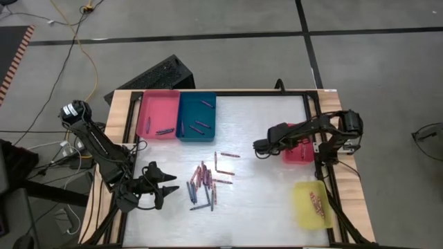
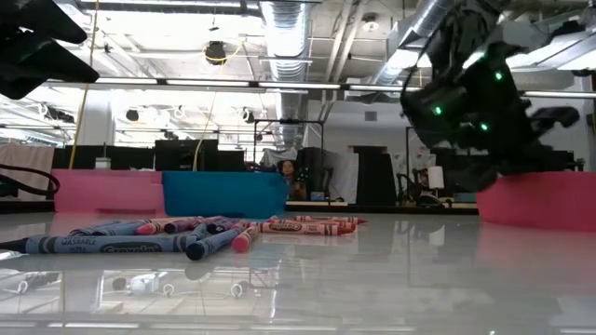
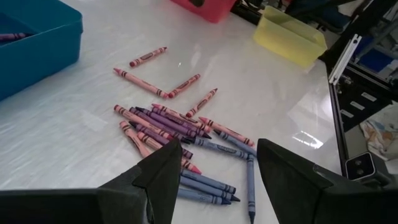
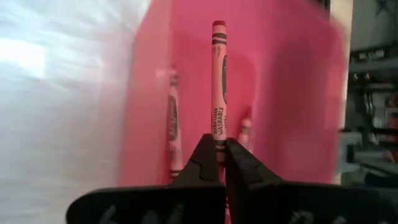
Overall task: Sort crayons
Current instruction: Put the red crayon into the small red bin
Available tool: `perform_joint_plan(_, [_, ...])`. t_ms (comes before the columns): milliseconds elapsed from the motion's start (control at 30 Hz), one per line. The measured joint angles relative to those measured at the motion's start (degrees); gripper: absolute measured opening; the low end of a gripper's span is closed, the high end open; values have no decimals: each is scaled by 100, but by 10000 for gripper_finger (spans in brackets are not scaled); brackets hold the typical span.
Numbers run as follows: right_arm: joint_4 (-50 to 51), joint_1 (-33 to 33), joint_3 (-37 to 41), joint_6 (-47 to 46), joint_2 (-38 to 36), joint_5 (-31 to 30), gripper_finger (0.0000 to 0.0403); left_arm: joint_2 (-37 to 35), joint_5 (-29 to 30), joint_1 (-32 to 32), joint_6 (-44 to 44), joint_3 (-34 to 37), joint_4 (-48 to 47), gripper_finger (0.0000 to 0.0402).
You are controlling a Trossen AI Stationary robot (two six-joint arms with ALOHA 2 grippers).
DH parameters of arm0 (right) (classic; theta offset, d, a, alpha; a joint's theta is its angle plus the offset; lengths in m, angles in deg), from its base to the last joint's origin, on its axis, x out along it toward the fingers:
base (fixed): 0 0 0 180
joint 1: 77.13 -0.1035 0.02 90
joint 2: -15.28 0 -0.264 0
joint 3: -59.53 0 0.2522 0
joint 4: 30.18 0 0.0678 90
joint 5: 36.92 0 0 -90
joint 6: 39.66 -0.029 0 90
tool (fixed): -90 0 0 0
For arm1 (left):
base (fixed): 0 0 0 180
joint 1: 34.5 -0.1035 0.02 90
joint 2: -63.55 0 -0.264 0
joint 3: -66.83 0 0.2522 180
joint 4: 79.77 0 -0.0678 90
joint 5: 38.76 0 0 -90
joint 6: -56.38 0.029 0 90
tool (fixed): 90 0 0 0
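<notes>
Several loose crayons (image 1: 203, 183) lie flat in a heap at the table's middle, also in the left wrist view (image 3: 168, 124) and the low view (image 2: 186, 237). My left gripper (image 1: 169, 187) hovers open at the heap's left (image 3: 217, 149), holding nothing. My right gripper (image 1: 261, 146) sits beside the red tray (image 1: 299, 153), shut on a red crayon (image 4: 218, 74). In the right wrist view that crayon reaches out over the red tray (image 4: 280, 93), where two more crayons (image 4: 172, 118) lie. My right gripper pinches the red crayon's near end (image 4: 218, 129) between its two fingertips. The crayon lies along the fingers and sticks straight out ahead of them. The fingers slant downward. The crayon is lifted clear, above the red tray's floor.
A pink tray (image 1: 158, 114) and a blue tray (image 1: 197, 116) stand side by side at the far left, each with a few crayons. A yellow tray (image 1: 311, 204) with crayons stands at the near right. A black frame (image 1: 325, 173) runs along the table's right side.
</notes>
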Motion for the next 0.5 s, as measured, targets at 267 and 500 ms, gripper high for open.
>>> perform_joint_plan(267, [-251,65,474,246,-66,152,6,1,-48,2,2,0,-10,199])
perform_joint_plan(500, [-621,62,515,377,-408,221,14,1,157,0,2,-1,-4,199])
